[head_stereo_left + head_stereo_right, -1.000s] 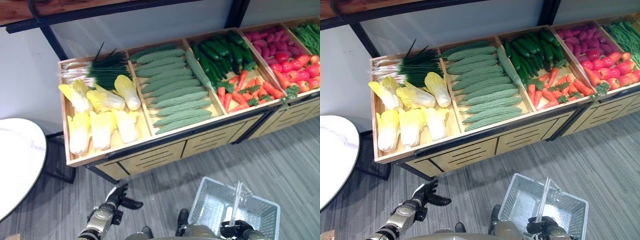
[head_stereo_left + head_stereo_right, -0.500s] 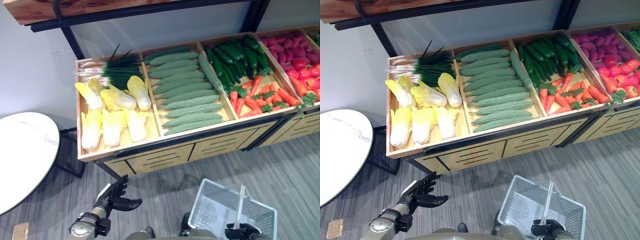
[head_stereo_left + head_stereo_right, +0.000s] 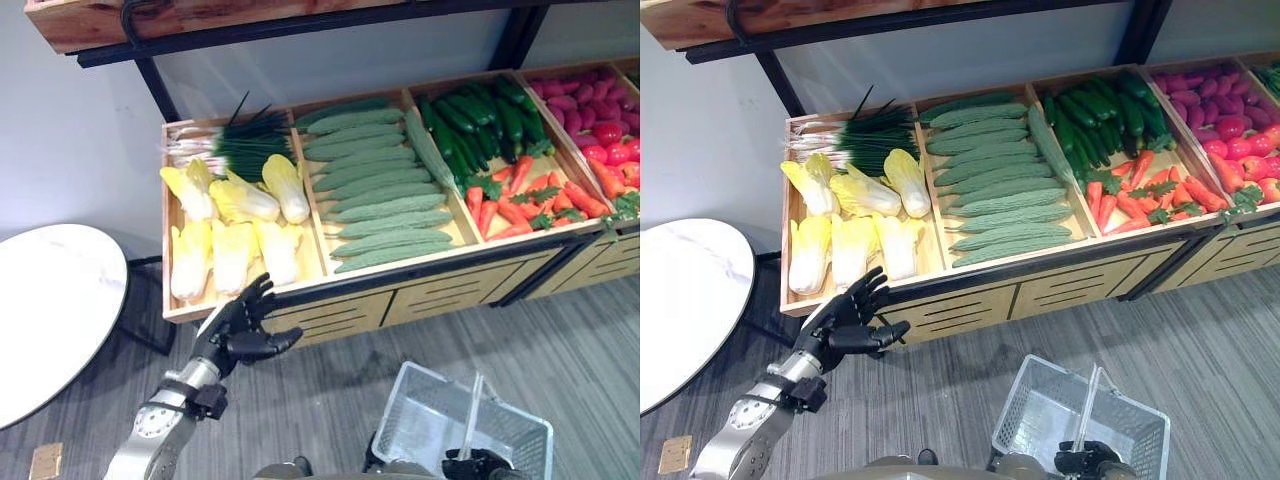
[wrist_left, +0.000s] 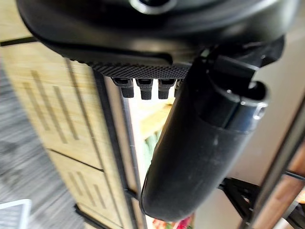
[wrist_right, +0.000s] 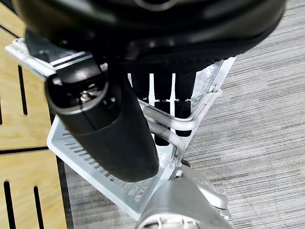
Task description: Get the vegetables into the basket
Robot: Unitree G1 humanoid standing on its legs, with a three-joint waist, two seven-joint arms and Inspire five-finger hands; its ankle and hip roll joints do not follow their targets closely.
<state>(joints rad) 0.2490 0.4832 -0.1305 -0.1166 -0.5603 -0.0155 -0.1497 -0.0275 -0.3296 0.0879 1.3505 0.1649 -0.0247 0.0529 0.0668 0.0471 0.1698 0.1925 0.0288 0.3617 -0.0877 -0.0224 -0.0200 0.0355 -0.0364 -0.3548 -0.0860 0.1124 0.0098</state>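
Shown at lower left of the left eye view, the left hand (image 3: 237, 330) hovers with fingers spread wide and thumb out, holding nothing, just in front of the wooden display stand (image 3: 350, 312) and below its leftmost bin. That bin holds pale yellow cabbages (image 3: 232, 255) with green onions (image 3: 235, 145) behind them; the next bin to the right holds long ridged green gourds (image 3: 380, 210), then dark cucumbers (image 3: 480, 115) above carrots (image 3: 520, 205), and red vegetables (image 3: 600, 140) at the upper right edge. At the bottom right, the right hand (image 5: 162, 102) has its fingers curled over the handle of the white wire basket (image 3: 420, 430), which hangs above the grey floor (image 3: 560, 330) and looks empty. A white round table (image 3: 50, 310) sits at the left edge.

Likely risks: the open fingers may strike the stand's front rim if the reach is too low; a bulky cabbage could slip from a shallow grasp, or nudge its neighbours. The basket hangs well apart from the bins, so the carry is long and a drop could miss the basket.
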